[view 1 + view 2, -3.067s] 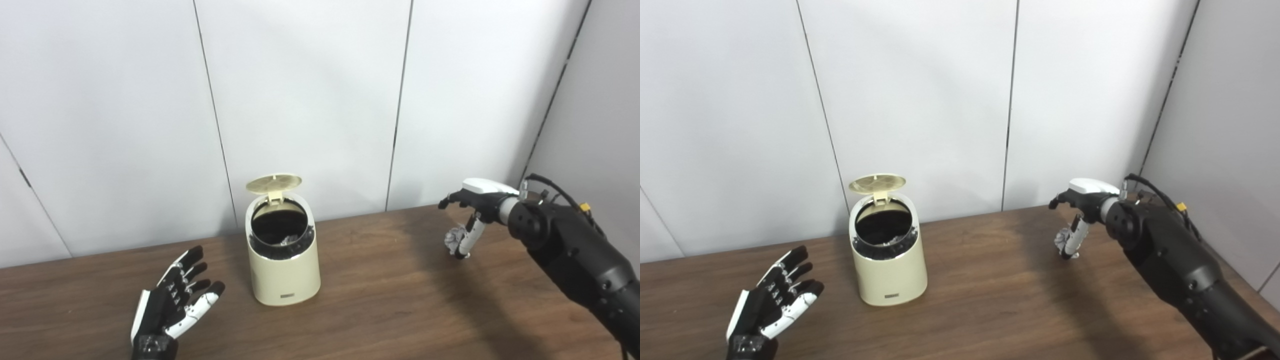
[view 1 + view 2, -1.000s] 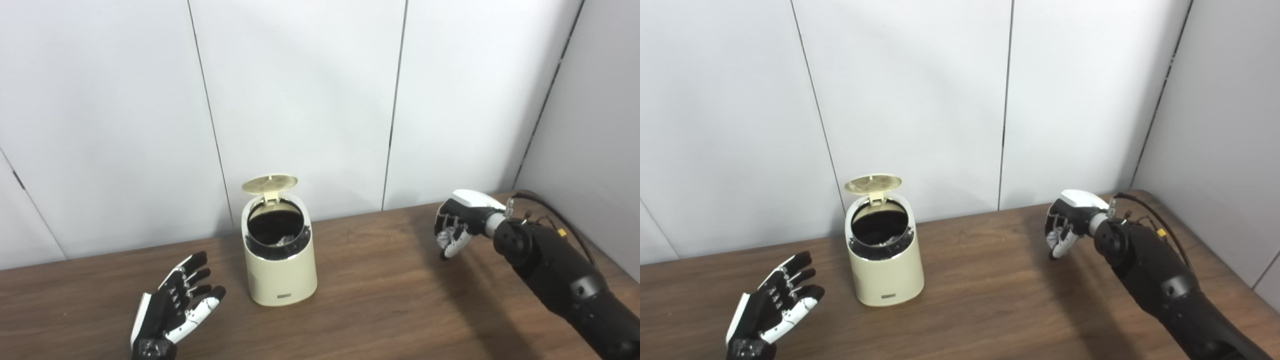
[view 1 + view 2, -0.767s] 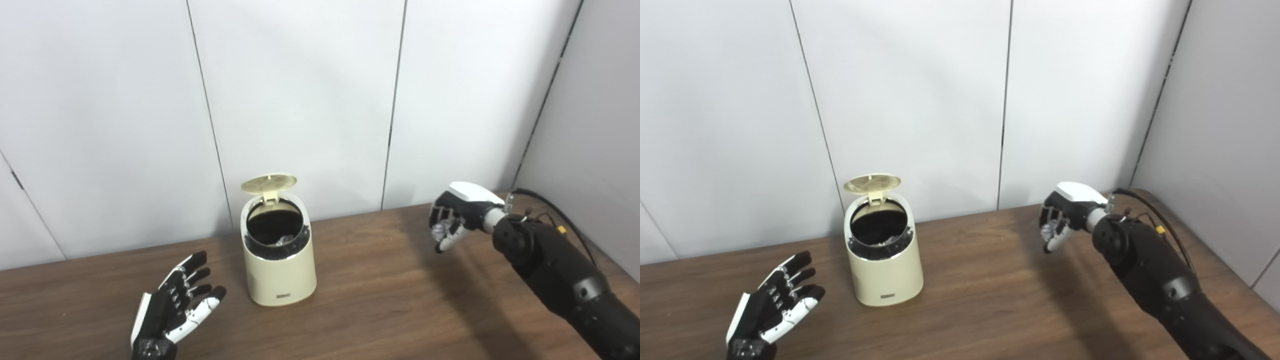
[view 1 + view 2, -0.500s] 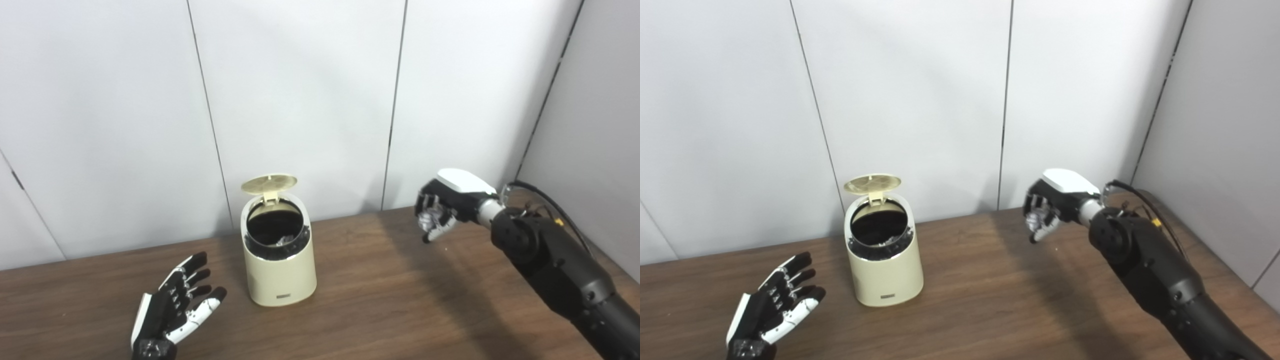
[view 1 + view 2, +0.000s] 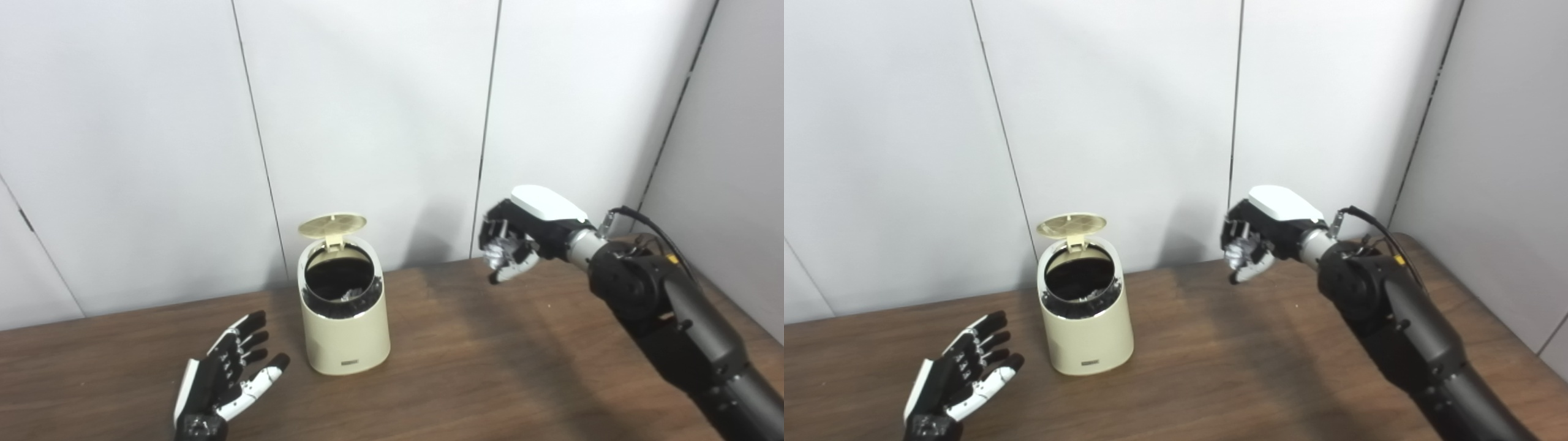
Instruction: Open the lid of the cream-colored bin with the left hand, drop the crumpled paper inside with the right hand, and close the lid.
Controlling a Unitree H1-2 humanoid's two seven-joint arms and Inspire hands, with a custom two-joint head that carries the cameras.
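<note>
Bin [image 5: 344, 334] is set upright on the table [image 5: 490, 367], lid [image 5: 331, 224] tipped up at the back, some scraps seen inside. Paper [image 5: 501, 251] is held in the curled fingers of the right hand [image 5: 520, 236], raised above the table, well right of the bin. Left hand [image 5: 223, 380] is kept low, near the bin's left, palm toward the bin, fingers spread wide, nothing held.

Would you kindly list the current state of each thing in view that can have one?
lid: open, hinged up at the back.
cream-colored bin: upright on the table, mouth uncovered, something pale inside.
crumpled paper: held in the air, right of the bin.
right hand: shut on the paper.
left hand: open, holding nothing.
</note>
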